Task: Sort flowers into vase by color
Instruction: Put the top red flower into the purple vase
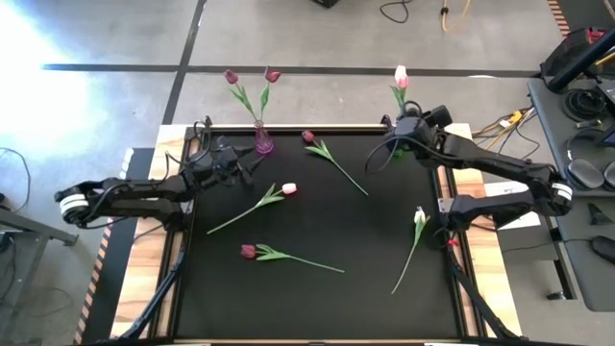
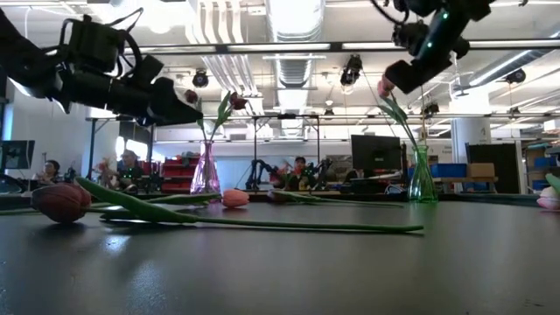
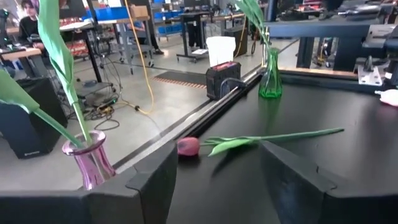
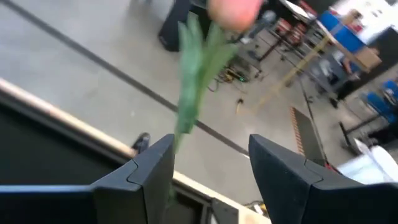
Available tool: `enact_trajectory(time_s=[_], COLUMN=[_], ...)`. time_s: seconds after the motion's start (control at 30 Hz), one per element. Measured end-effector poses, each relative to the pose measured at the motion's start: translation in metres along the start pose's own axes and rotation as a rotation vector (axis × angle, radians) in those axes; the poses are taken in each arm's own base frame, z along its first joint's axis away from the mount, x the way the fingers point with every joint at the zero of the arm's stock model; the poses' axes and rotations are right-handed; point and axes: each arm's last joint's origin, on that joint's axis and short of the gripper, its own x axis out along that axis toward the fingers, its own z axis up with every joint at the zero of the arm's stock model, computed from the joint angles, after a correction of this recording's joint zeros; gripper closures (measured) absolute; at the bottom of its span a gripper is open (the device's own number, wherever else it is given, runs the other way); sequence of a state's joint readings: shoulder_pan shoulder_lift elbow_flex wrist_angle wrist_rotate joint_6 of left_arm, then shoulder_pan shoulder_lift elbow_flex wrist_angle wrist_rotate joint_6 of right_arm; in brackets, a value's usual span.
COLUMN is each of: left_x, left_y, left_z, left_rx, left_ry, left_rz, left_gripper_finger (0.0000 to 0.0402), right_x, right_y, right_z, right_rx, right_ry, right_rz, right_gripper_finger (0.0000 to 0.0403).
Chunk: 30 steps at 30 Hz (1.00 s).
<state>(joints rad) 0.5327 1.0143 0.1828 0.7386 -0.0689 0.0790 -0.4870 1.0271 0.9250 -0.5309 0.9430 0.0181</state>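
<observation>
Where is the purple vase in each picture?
High view: purple vase at the mat's far edge, by the left gripper.
Low view: left of middle, far back.
Left wrist view: near the fingers.
Right wrist view: not in it.
Shared landmark: the green vase.

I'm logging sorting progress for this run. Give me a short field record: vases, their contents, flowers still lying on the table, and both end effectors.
purple vase: far left edge of table, two maroon tulips
green vase: far right edge, one pink-white tulip
loose flowers on table: four, two maroon, two pale
left end effector: open, beside purple vase
right end effector: open, at green vase
</observation>
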Motion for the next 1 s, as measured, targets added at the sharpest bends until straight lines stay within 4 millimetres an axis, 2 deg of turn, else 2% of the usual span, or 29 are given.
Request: enact_trajectory(time_s=[0.1,0.23,0.4,0.5,0.63,0.83,1.0], left_x=[-0.001,-0.002,-0.004,-0.007,-0.014,-0.018,-0.018], left_y=[0.000,0.000,0.004,0.006,0.006,0.006,0.006], left_z=[-0.002,-0.004,-0.007,-0.010,-0.016,-0.022,-0.022], left_rx=[0.005,0.006,0.005,-0.004,-0.020,-0.024,-0.025], left_ry=[-0.017,-0.019,-0.013,-0.027,-0.062,-0.069,-0.069], left_rz=[0.002,0.004,0.022,0.035,0.041,0.047,0.047], left_gripper_finger=[0.0221,0.0263,0.0312,0.0334,0.0356,0.0364,0.0364], right_x=[-0.012,-0.027,-0.030,-0.020,-0.002,0.032,0.062], right_y=[0.009,0.024,0.050,0.072,0.100,0.142,0.173], right_z=[0.004,0.010,0.016,0.018,0.023,0.039,0.055], right_rx=[-0.022,-0.019,0.023,0.027,0.000,-0.044,-0.085], right_ry=[-0.030,-0.068,-0.067,-0.069,-0.046,0.065,0.178], right_rz=[0.071,0.281,0.585,0.667,0.682,0.680,0.790], right_gripper_finger=[0.0204,0.0205,0.0224,0.0238,0.0242,0.0220,0.0200])
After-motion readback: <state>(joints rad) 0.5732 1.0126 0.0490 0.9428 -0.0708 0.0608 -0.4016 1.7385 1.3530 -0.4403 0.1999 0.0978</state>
